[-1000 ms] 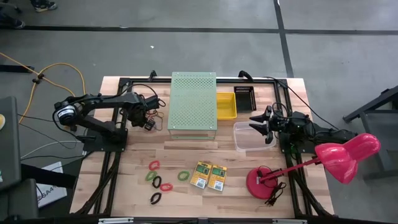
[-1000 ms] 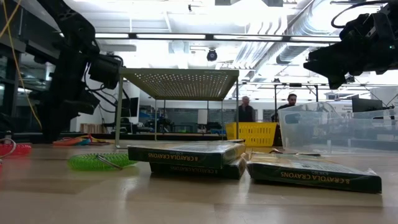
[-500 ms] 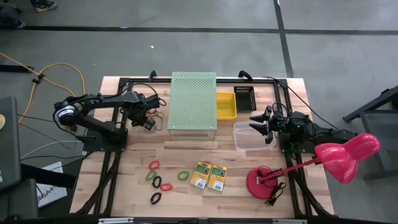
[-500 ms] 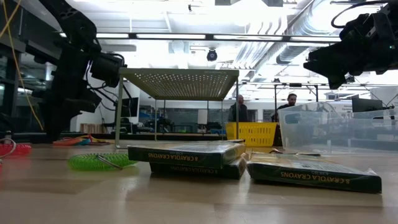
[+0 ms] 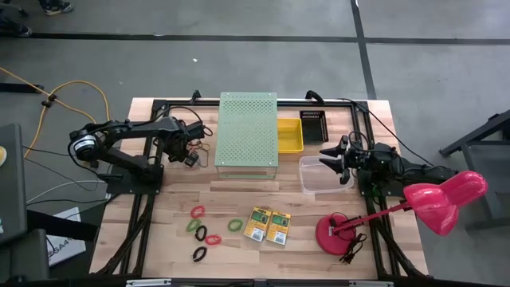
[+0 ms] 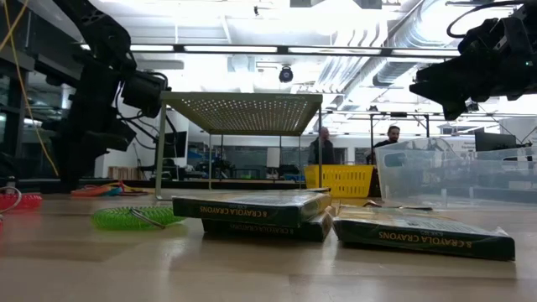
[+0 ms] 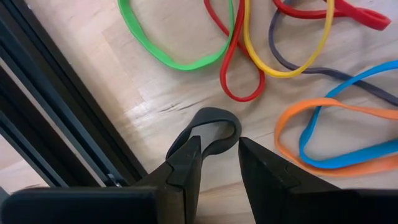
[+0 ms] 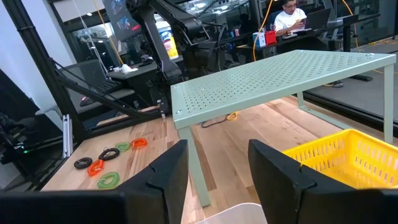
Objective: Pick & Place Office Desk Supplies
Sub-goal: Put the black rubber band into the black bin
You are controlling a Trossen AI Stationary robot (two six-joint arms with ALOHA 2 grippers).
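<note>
**Step in hand: left claw at the flat bands, boxes and coils still waiting**

Currently, we judge the task to be at an early pick stage. The left gripper (image 5: 194,154) sits low over the table beside the large pale-green perforated metal shelf (image 5: 248,127). The right gripper (image 5: 328,157) hangs above the clear plastic container (image 5: 319,185), its fingers partly open and empty.

The two flat yellow-and-green crayon boxes (image 5: 267,226) lie side by side near the front edge of the table. The small coiled elastic loops (image 5: 199,227), red, green, black and orange, are scattered just beside the boxes. None of these is in the container.

In our judgement the next move calls for a firm closure on one item. A lift clear of the table would follow, then a carry to a receptacle. Which receptacle is meant, we cannot tell.

View differences:

- The left wrist view alone shows thin flat rubber bands (image 7: 186,43) in green, red, yellow, orange and blue on the wood. It also shows a dark grey band loop (image 7: 214,124) arching between the tips of the left claw. The fingers stand narrowly apart; we cannot tell whether the loop is clamped.
- The high view alone gives the overall layout.
- The low view shows one crayon box resting partly on something dark beneath it.
- The right wrist view shows the coils to the left of the shelf.
</note>
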